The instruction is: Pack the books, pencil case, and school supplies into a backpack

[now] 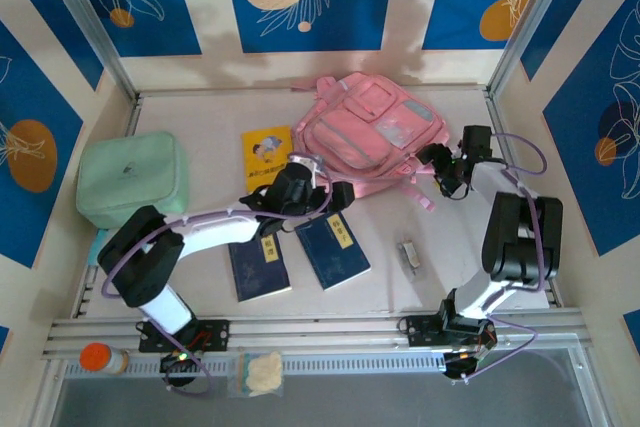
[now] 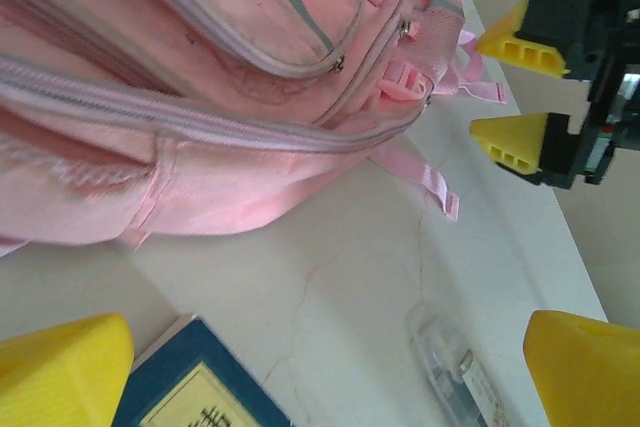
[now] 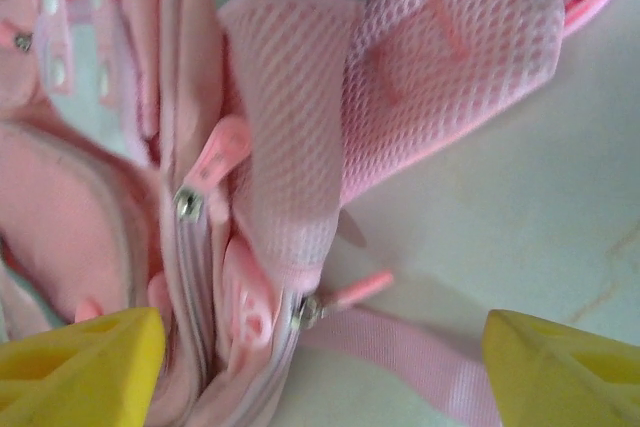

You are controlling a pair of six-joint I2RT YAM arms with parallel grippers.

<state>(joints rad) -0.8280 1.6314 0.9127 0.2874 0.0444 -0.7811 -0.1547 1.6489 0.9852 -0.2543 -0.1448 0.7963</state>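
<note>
Left tool (image 1: 303, 169), right tool (image 1: 437, 163) gape beside one backpack (image 1: 370, 132), three books (image 1: 258, 265).

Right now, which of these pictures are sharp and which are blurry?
Top view: sharp, evenly lit, faint shadows on the table. Left wrist view: backpack fairly clear, yellow tips of the left pincer fuzzy. Right wrist view: very close, so the zip and mesh look soft.
</note>
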